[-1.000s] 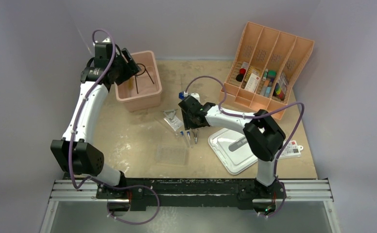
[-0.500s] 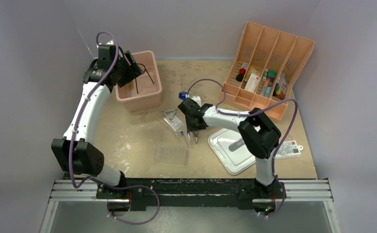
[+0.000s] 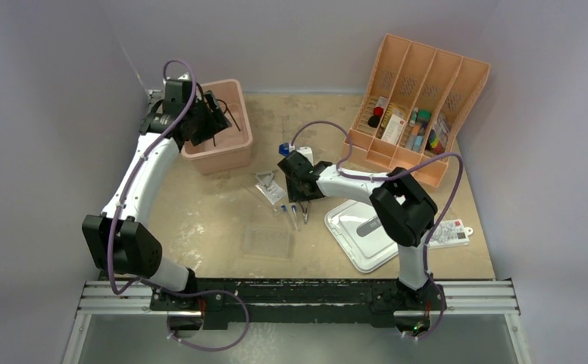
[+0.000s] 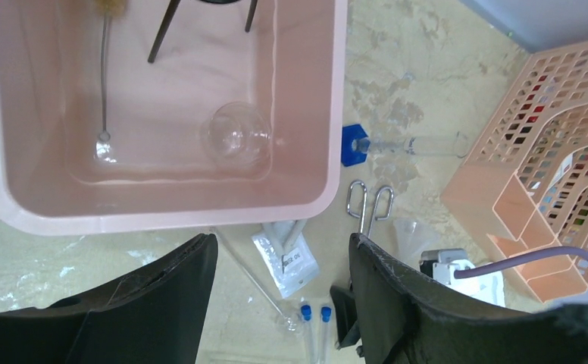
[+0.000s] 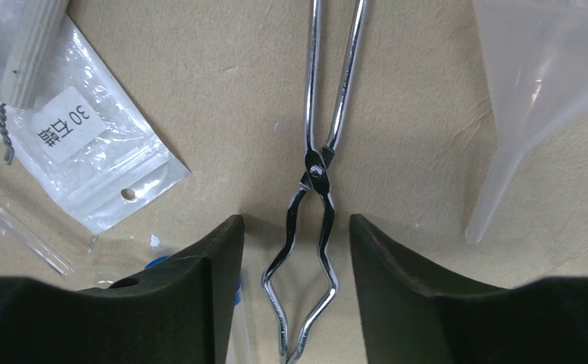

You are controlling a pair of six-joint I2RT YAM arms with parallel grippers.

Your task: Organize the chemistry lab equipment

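Partly done, I judge: black wire ring (image 4: pixel 164 30) lies in the pink bin (image 4: pixel 310 114) at 11 o'clock, left gripper (image 4: pixel 282 246) spread and empty above. Right gripper (image 5: pixel 295 227), also spread, straddles the forceps (image 5: pixel 317 171) mid-table; blue-capped tubes (image 4: pixel 304 312) lie loose.

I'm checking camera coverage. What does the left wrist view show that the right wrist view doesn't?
Only left wrist: the pink bin holding a flask, and the blue-based glass piece. Only right wrist: the pivot of the forceps, inside the open right pincer. Both: the forceps, bag and funnel.
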